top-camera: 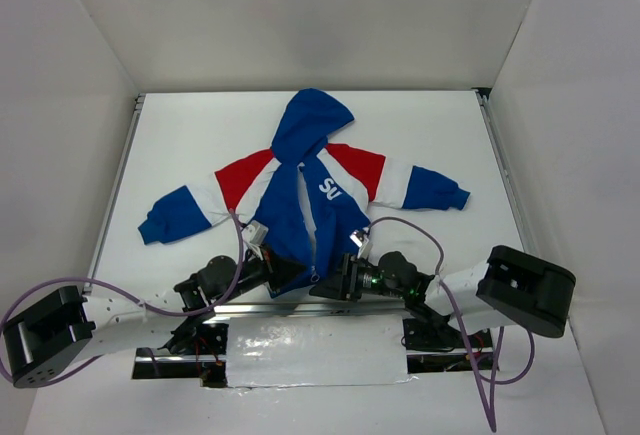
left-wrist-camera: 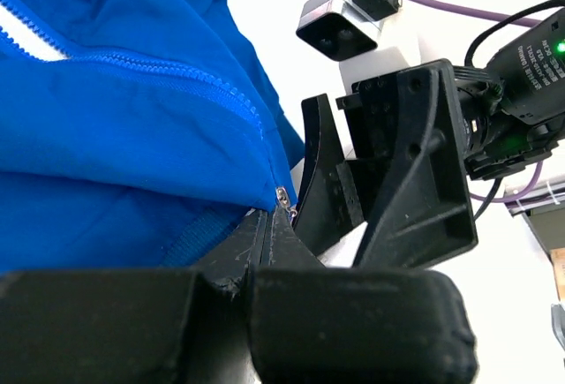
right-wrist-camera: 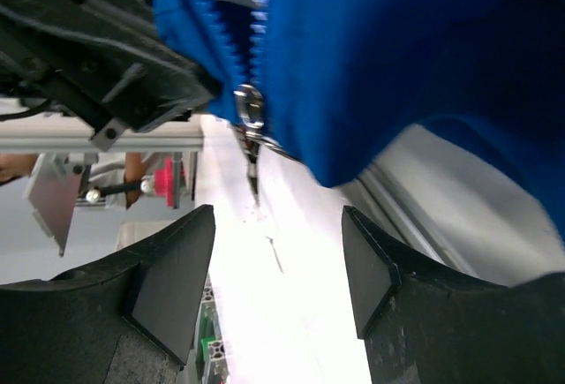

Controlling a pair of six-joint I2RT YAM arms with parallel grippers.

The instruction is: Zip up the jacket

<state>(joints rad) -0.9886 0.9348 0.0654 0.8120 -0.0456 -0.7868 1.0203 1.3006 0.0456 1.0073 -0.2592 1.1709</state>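
**A:** Two white letters [top-camera: 328, 190], "SU", were legible on the chest of the jacket [top-camera: 300, 170]. No folded flap covered them.

**B:** Was any other writing visible?

**A:** A label [left-wrist-camera: 537, 62] on the right arm's motor carried print too small to read.

**B:** Where was the garment?

**A:** It lay flat on the white table [top-camera: 440, 135], with its hood away from the arms, its sleeves spread and its hem at the near edge.

**B:** What were the grippers doing?

**A:** The left gripper [left-wrist-camera: 269, 225] was clamped on the hem beside the bottom of the zipper teeth, and its own fingers hid how much cloth it held. The right gripper [right-wrist-camera: 274, 260] stood with its fingers apart and held nothing. The metal zipper pull [right-wrist-camera: 250, 110] hung just beyond its tips, blurred.
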